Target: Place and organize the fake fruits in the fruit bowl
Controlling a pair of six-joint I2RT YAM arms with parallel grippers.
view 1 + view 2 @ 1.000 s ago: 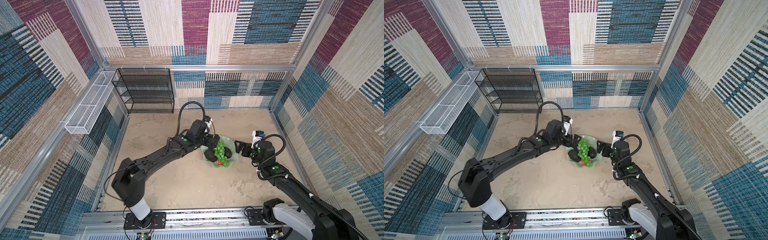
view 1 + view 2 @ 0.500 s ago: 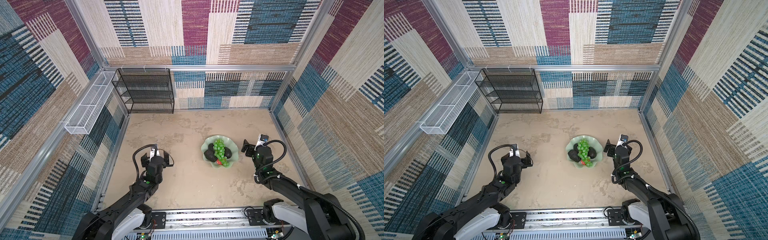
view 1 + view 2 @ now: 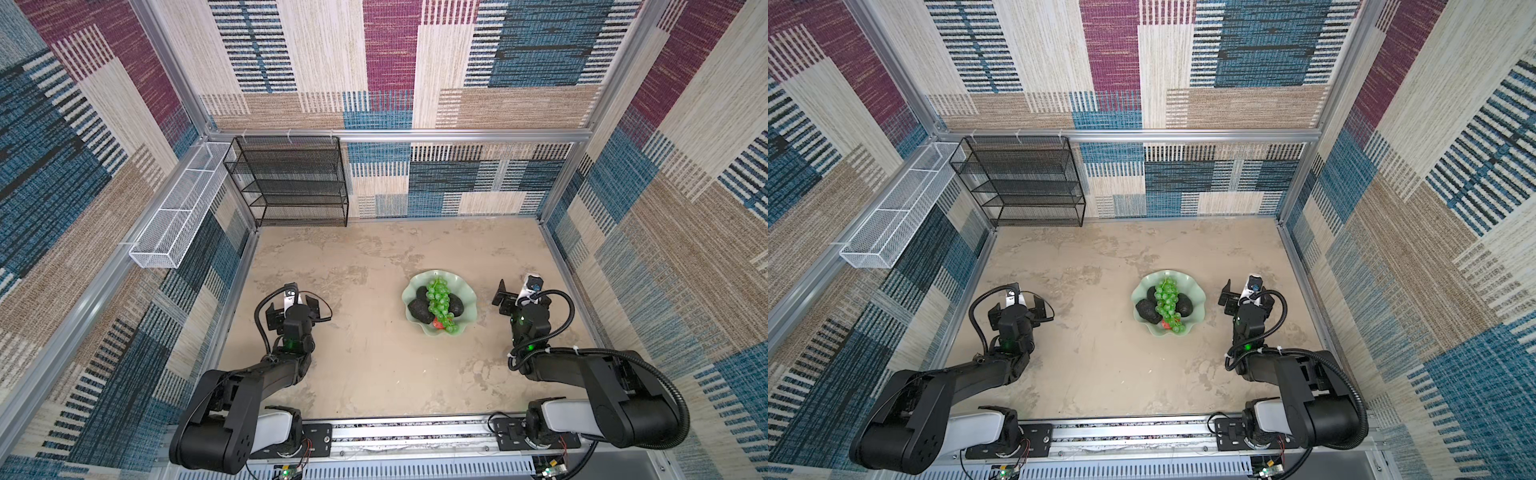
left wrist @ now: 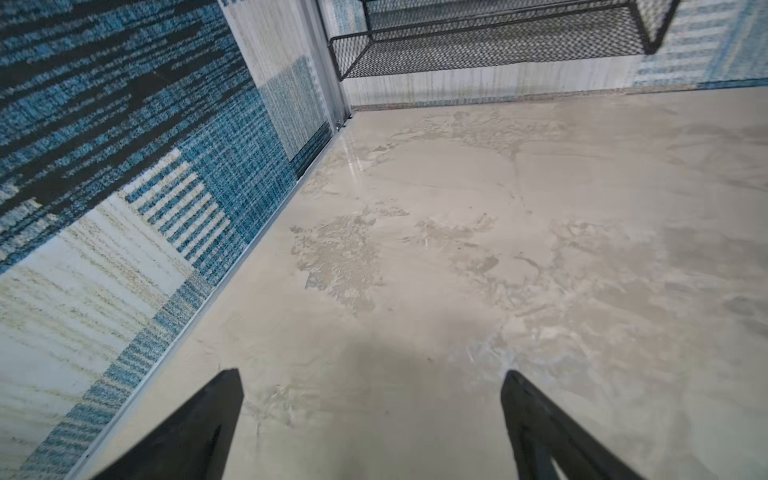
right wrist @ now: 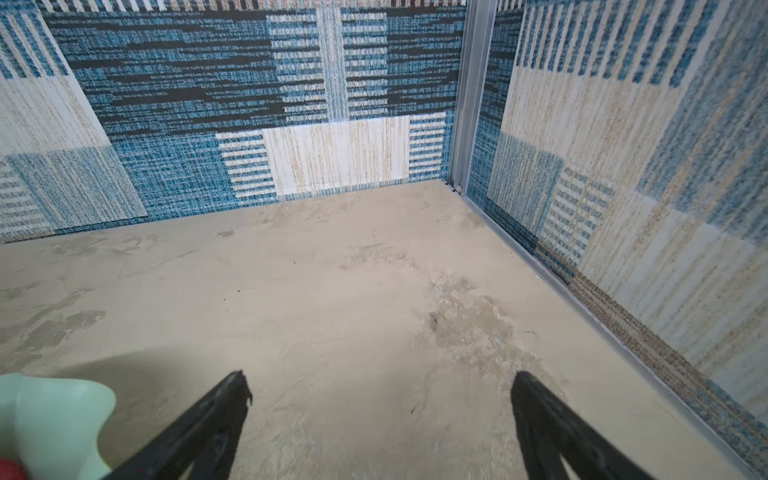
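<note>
Grapes lie down the middle of the fruit bowl, long axis from its far rim to its near rim, likely draped over the avocados to steady them. Your right gripper beside the bowl and left gripper well away both gape wide, empty.

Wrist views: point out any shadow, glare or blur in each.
Left wrist view: a soft shadow lies on the table between the fingers of the open left gripper, and a glare streak sits near the wall corner. Right wrist view: the fruit bowl rim at the frame edge is soft and out of focus, with a broad shadow beside it.
</note>
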